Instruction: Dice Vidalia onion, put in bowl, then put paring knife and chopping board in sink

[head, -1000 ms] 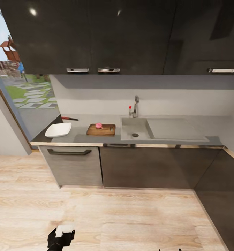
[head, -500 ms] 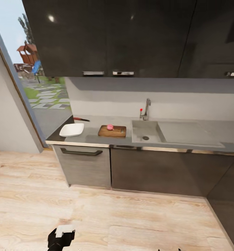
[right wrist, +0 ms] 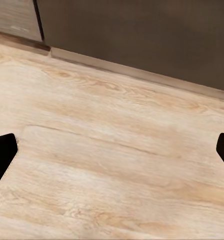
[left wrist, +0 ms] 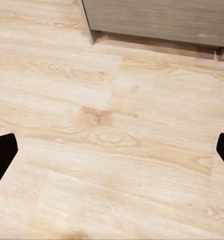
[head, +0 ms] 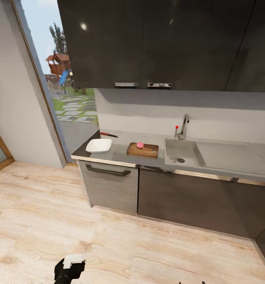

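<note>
**Onion on the board, cutting not begun**

Standing well back on the wooden floor [head: 148, 244], the robot faces the countertop [head: 120, 152]. The Vidalia onion [head: 140, 145] sits whole on the chopping board [head: 143, 150], just left of the sink [head: 183, 154], so the first step looks done. The paring knife [head: 108, 135] lies at the far side behind the bowl [head: 98, 145]. Dicing, filling and clearing away remain. The left gripper [left wrist: 112, 150] and right gripper [right wrist: 112, 150] both gape wide, holding nothing.
</note>
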Controlling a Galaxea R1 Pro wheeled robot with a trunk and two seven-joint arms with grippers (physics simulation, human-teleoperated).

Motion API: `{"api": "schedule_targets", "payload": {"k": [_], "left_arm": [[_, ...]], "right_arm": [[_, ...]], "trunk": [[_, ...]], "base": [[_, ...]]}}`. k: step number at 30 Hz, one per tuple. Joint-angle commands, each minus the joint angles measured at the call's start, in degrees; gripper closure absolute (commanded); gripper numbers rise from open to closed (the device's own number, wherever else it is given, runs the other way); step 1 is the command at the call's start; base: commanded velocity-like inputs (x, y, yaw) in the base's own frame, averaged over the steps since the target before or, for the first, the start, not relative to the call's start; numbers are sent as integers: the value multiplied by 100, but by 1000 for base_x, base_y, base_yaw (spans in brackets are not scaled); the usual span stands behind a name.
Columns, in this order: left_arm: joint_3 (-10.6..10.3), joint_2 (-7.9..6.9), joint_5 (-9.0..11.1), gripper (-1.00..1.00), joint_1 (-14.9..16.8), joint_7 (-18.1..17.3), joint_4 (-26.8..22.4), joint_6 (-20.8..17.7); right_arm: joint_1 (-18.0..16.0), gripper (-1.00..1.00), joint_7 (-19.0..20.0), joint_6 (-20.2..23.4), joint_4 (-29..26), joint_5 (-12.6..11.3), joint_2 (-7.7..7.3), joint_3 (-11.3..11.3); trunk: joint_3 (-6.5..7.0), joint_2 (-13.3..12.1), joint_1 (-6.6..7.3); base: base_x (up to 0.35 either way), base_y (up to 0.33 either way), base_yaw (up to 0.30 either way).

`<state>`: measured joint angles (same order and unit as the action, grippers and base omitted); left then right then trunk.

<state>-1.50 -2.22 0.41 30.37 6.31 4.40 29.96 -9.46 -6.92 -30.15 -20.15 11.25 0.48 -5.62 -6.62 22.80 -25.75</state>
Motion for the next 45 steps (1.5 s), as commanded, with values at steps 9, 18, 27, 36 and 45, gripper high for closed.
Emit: {"api": "schedule_targets", "payload": {"k": [9,18,27,36,45], "left_arm": [[-17,14,3,-100,13,20,26,36],[-17,28,3,-100,13,20,26,36],[-17,28,3,-100,13,20,26,30],[-17,28,3,-100,14,16,33,24],[-17,37,3,-100,13,-20,26,-398]], "right_arm": [[-4,-100,-20,-16,2,61,13,-28],[-4,-100,-20,-17,8,61,14,-27],[-2,-100,-20,-16,31,61,14,-27],[-4,-100,-20,-17,45,61,14,-27],[-4,-100,-20,-17,79,61,14,-27]], "trunk": [[25,12,-4],[63,12,-4],[101,12,-4],[135,12,-4],[141,12,-4]], "base": [[0,0,265],[0,0,265],[0,0,265],[0,0,267],[0,0,282]]}}
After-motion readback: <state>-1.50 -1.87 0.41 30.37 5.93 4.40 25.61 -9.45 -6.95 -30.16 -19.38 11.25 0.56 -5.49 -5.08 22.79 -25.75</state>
